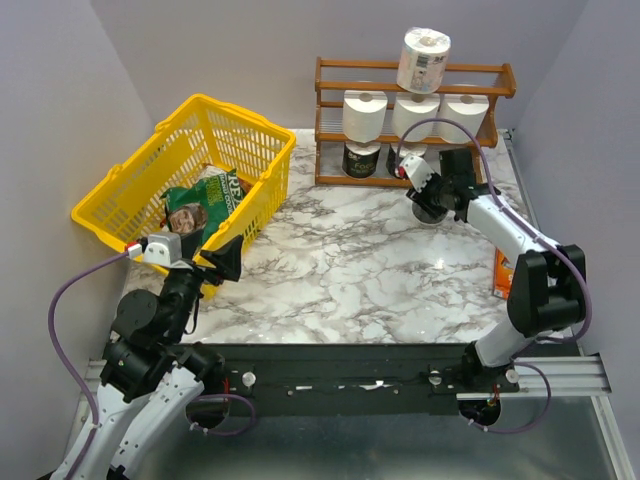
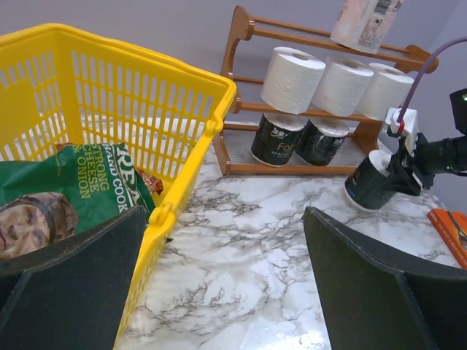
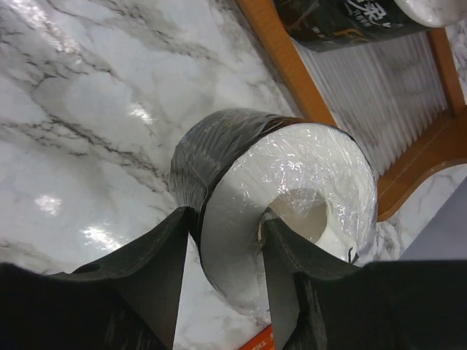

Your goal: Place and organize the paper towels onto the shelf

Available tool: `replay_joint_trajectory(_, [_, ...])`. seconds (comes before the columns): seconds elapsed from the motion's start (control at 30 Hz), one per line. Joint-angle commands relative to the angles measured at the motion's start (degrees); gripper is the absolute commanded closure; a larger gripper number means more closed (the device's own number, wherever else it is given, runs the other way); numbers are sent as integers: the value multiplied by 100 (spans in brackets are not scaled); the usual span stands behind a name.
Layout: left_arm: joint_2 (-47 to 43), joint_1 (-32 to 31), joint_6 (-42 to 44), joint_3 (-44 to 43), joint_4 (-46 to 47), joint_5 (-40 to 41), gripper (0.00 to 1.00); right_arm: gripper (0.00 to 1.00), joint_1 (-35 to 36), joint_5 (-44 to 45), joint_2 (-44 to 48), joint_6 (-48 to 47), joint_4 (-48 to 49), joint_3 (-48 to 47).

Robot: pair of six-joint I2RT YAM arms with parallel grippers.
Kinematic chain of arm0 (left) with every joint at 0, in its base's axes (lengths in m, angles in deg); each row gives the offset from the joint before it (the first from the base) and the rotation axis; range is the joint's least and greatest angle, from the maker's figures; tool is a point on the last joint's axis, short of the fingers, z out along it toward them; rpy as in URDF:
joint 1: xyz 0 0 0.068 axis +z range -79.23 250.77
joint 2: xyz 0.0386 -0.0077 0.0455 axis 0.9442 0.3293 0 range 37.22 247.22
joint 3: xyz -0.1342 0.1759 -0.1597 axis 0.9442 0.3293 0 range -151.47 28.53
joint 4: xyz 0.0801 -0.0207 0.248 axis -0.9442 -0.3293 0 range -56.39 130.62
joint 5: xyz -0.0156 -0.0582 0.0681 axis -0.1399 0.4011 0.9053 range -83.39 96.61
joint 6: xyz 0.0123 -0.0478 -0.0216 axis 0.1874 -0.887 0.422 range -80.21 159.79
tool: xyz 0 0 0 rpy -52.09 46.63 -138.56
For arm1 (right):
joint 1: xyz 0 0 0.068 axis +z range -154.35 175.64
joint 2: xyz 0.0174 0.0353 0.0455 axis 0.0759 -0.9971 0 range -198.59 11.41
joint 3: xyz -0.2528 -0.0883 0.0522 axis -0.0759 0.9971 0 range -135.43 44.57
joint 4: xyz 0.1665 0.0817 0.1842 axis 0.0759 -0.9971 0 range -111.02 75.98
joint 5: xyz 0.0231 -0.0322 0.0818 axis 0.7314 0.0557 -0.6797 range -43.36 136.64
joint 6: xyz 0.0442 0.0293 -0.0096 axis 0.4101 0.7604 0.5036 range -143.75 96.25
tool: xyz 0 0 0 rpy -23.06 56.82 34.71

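Observation:
The reddish-brown shelf (image 1: 321,125) stands at the back right. Three white paper towels (image 1: 415,112) lie on its middle tier, and a printed-wrapper roll (image 1: 424,58) stands on the top rail. Two black-wrapped rolls (image 2: 277,138) sit on the bottom tier. My right gripper (image 1: 432,200) is closing on a third black-wrapped roll (image 3: 292,189) at table level just in front of the shelf (image 3: 284,58). One finger is in the core, the other outside the wall. My left gripper (image 2: 226,284) is open and empty over the marble beside the basket.
A yellow plastic basket (image 1: 250,125) holding a green snack bag (image 1: 205,205) stands at the back left, its near corner (image 2: 164,215) close to my left finger. An orange box (image 1: 502,272) lies at the table's right edge. Grey walls close the back and sides.

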Motion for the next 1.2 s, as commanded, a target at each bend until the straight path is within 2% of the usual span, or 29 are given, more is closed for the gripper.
replay_joint_trajectory(0.0, [122,26,-5,33,18,130,1,50,-479,-438,-249,-719,452,-434])
replay_joint_trajectory(0.23, [149,26,22,42,27,182,1,52,-692,-509,-452,-1404,619,-601])
replay_joint_trajectory(0.43, [201,35,30,33,10,218,1,53,-780,-211,-715,-1747,1102,-628])
replay_joint_trajectory(0.8, [333,35,39,25,1,270,1,52,-990,-289,-1076,-2029,1385,-953])
replay_joint_trajectory(1.17, [412,35,48,16,1,306,1,41,-1000,-131,-1384,-2099,1490,-1340])
